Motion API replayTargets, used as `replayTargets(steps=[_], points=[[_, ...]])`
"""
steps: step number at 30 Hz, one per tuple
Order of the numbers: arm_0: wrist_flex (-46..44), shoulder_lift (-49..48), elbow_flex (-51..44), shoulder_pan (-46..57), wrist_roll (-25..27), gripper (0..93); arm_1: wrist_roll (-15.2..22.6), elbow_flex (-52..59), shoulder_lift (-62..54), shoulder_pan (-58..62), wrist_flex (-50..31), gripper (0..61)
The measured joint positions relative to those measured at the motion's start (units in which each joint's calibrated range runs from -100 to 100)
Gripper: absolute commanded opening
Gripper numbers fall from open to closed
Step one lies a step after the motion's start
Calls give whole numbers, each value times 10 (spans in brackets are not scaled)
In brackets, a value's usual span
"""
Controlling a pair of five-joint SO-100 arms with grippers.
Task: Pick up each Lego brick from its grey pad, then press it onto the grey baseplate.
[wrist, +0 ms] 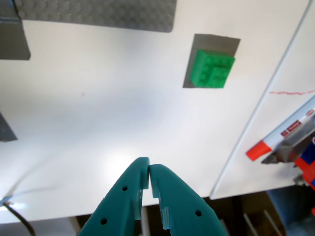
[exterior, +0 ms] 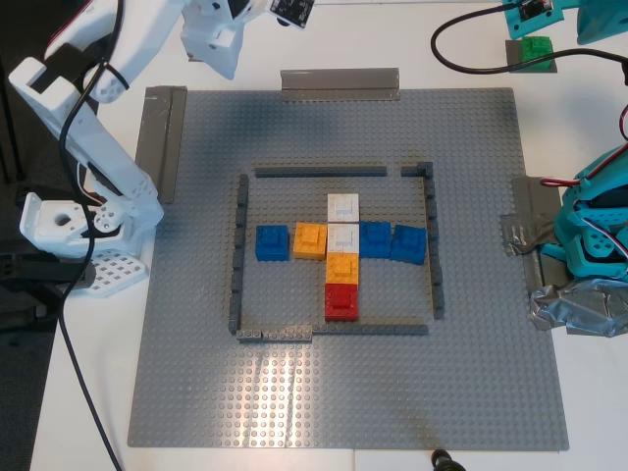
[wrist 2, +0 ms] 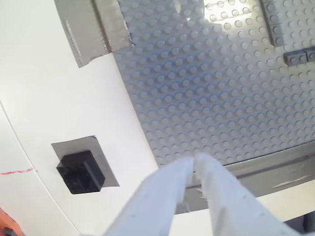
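My first pincer (wrist: pixel 149 169) hangs closed and empty above the white desk (wrist: pixel 98 108); the green brick (wrist: pixel 212 69) sits on its grey pad (wrist: pixel 227 42). My second pincer (wrist 2: pixel 193 164) (also closed, empty) hovers near the baseplate (wrist 2: pixel 206 88), the black brick (wrist 2: pixel 81 171) on its pad (wrist 2: pixel 106 164).

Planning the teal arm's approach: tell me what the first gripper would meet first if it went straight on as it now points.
Likely bare white table. My first gripper is shut and empty; the green brick on its grey pad lies off to one side. Depth is unclear.
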Motion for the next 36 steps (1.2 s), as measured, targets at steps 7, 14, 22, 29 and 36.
replayTargets(steps=[7,14,22,29,36], points=[[0,0,0,0,-28,0,0,39,1,-35,-101,2],[0,0,0,16,-30,0,20,117,-16,-80,-250,2],[0,0,-4,30,-29,0,18,105,20,-146,-274,2],[-49,0,-53,10,-29,0,9,-21,138,-175,-231,2],[-163,83,-64,-1,-29,5,9,-159,227,-187,-194,57]])
